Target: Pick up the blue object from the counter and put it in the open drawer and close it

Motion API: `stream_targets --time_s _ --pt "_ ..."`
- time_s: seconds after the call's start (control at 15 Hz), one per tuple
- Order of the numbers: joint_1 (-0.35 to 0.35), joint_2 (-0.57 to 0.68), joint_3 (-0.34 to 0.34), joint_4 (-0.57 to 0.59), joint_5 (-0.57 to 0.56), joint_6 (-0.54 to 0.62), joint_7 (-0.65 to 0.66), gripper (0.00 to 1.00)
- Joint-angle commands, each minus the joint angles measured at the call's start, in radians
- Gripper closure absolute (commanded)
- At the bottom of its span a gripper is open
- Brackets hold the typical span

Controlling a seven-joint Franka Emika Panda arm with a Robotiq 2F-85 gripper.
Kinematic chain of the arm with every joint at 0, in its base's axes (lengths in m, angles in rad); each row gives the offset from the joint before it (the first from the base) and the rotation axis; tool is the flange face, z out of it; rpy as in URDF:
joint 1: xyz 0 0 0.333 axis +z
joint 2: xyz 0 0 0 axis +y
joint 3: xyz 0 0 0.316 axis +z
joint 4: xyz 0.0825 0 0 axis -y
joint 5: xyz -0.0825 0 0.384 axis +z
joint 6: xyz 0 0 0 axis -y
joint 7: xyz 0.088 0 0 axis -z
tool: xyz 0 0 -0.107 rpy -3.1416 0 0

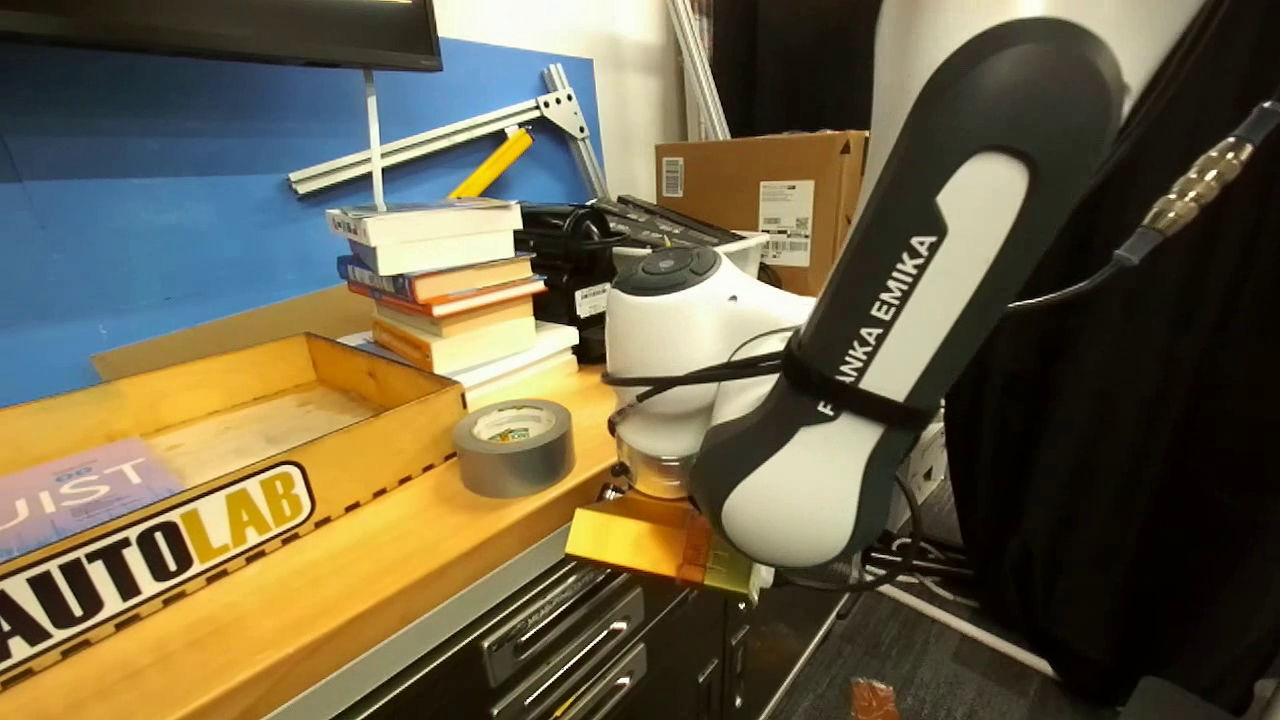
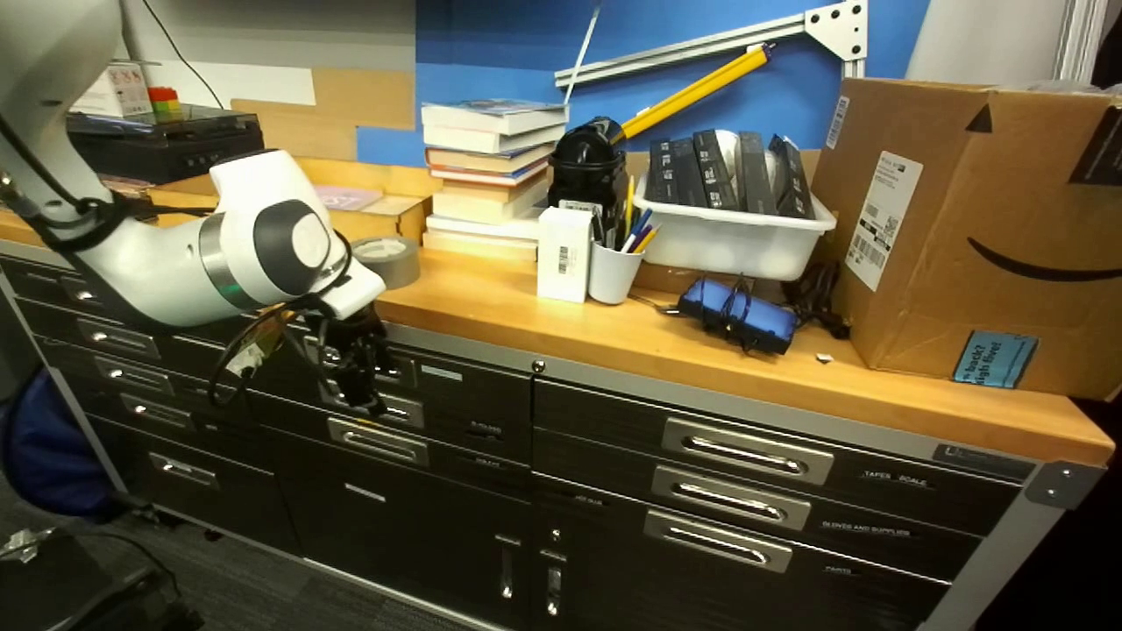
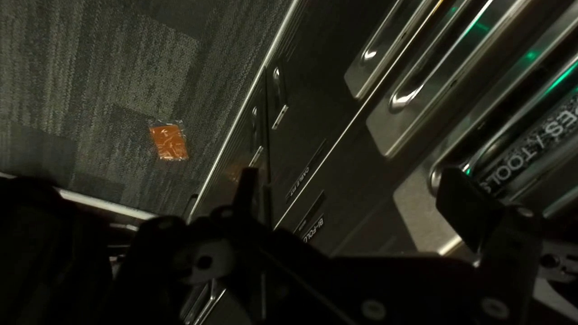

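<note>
The light-blue object does not show in any view; it is hidden or out of view. The light-wood counter (image 1: 380,580) shows in both exterior views (image 2: 491,302). Dark-grey metal drawers run below it, and the drawer (image 2: 478,394) behind my gripper appears shut. My gripper (image 2: 372,407) hangs in front of the drawer fronts, below the counter edge. In the wrist view my gripper (image 3: 350,180) has its fingers wide apart with nothing between them. One finger overlaps a drawer handle plate (image 3: 417,210); I cannot tell whether it touches. The arm hides the gripper in an exterior view.
The AUTOLAB tray (image 1: 300,540), grey tape roll (image 1: 515,465) and book stack (image 1: 450,290) stand on the counter. A white box (image 2: 563,254), pen cup (image 2: 614,273), dark-blue cabled device (image 2: 741,311) and carton (image 2: 955,289) stand further along. An orange packet (image 3: 169,142) lies on the floor.
</note>
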Motion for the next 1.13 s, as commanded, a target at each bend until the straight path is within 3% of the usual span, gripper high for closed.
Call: stream_targets --time_s 0.0,0.13,0.2,0.33,0.4,0.6,0.67,0.8,1.0,1.07 --pt "0.073 -0.007 -0.048 0.019 -0.09 0.024 0.177 0.0" --pt "0.035 -0.073 0.03 -0.031 0.01 -0.008 0.044 0.0" --pt "-0.025 -0.138 0.12 -0.079 0.092 -0.013 -0.095 0.0" --pt "-0.067 -0.232 0.222 -0.107 0.183 -0.079 -0.224 0.0" --pt "-0.126 -0.269 0.321 -0.115 0.244 -0.117 -0.292 0.0" --pt "-0.168 -0.348 0.487 -0.045 0.478 -0.313 -0.507 0.0" --pt "-0.054 -0.366 0.391 -0.003 0.541 -0.395 -0.583 0.0" --pt "-0.005 -0.393 0.337 0.091 0.628 -0.564 -0.729 0.0" --pt "0.015 -0.382 0.251 0.245 0.691 -0.803 -0.941 0.0" --pt "-0.131 -0.4 0.43 0.156 0.669 -0.702 -0.837 0.0"
